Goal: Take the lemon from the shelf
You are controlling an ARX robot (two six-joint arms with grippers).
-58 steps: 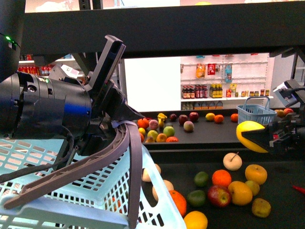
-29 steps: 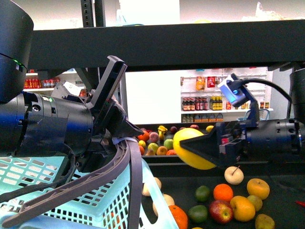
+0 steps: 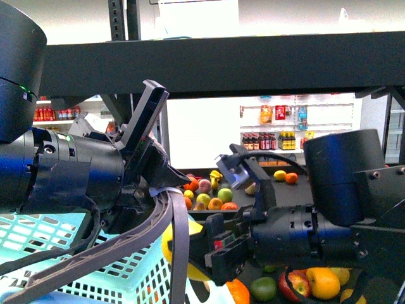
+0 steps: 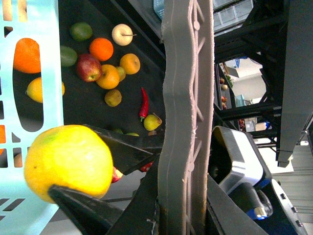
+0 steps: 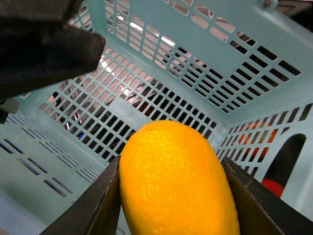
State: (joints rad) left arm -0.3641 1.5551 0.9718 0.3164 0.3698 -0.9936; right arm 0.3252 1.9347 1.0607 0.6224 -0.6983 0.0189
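lemon (image 5: 178, 178): finely pebbled yellow skin with a soft sheen. basket (image 5: 161, 73): pale blue slotted plastic, smooth, semi-gloss; its grey handle (image 4: 188, 112) is ribbed matt plastic with rough edges. right gripper (image 5: 171, 193): matt black fingers. shelf (image 3: 221, 60): matt black deck, looks like metal. red apple (image 4: 88, 67): glossy skin

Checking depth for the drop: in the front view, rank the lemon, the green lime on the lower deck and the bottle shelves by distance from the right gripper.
1. The lemon, held between the right gripper fingers, beside the basket handle.
2. The green lime, low on the black deck, under the arm.
3. The bottle shelves, far behind the rack.
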